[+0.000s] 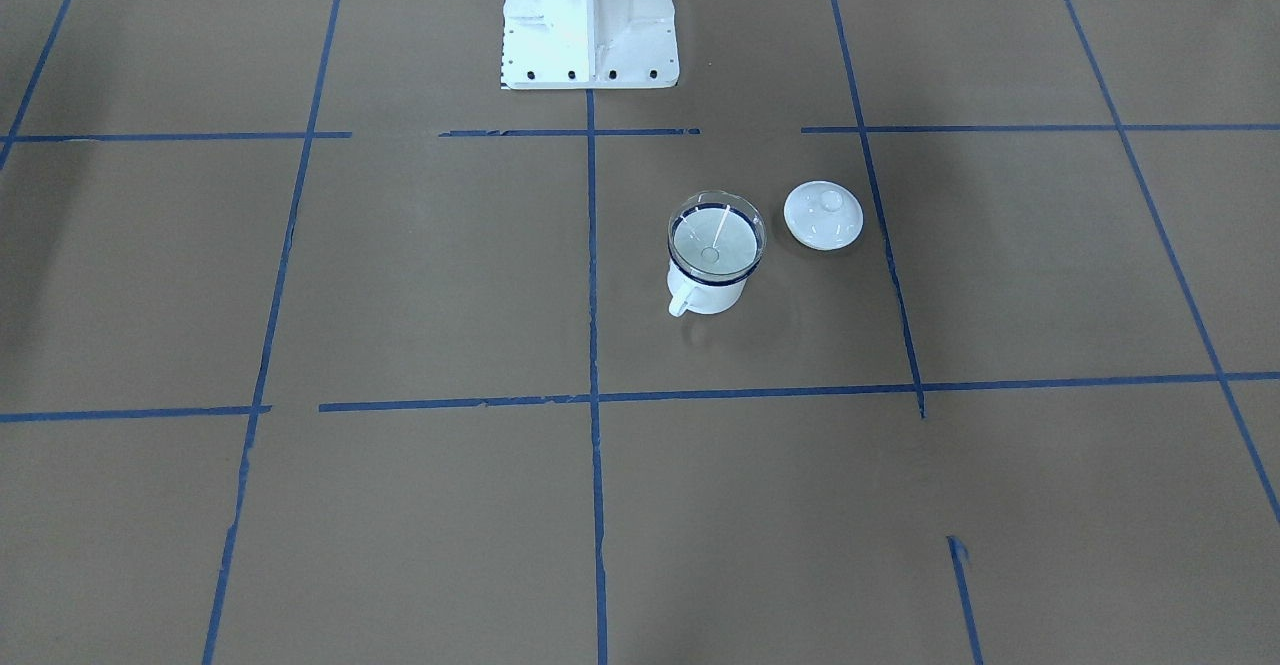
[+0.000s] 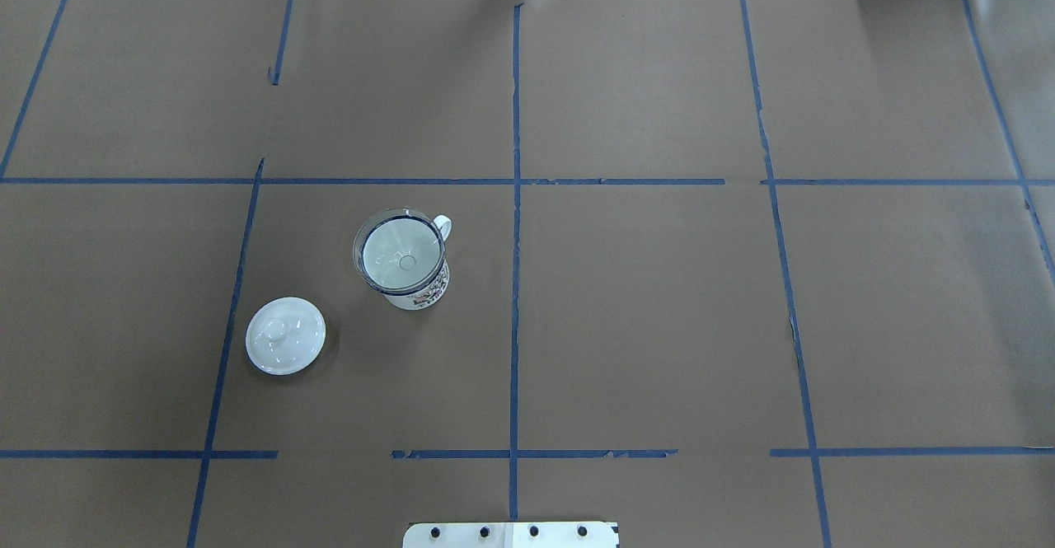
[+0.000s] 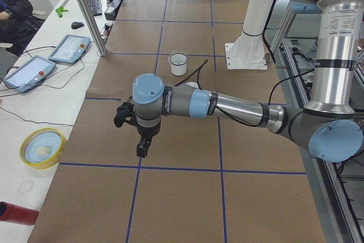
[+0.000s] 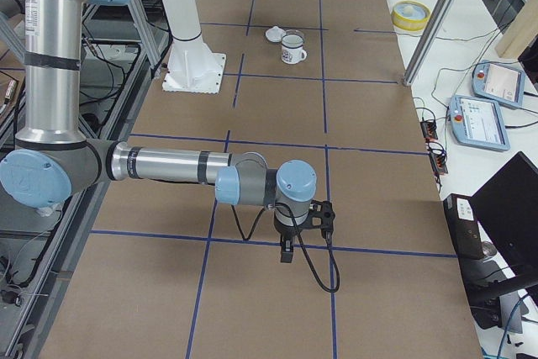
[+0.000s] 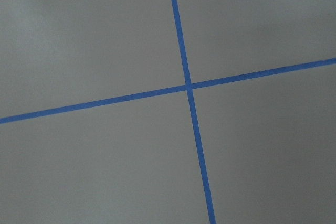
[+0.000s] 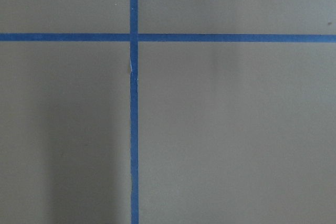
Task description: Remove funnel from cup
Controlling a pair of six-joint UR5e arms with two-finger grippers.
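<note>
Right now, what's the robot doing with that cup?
Nothing is touching the cup yet. The clear funnel sits in it, with a white lid beside it. The left pincer and the right pincer hang over the table, far from the cup. The funnel has not been lifted out.

Silver tubular arms (image 3: 239,109) wearing pale blue joint caps (image 3: 148,89), black cables (image 4: 336,275) trailing, white bolted pedestal (image 1: 590,15)
</note>
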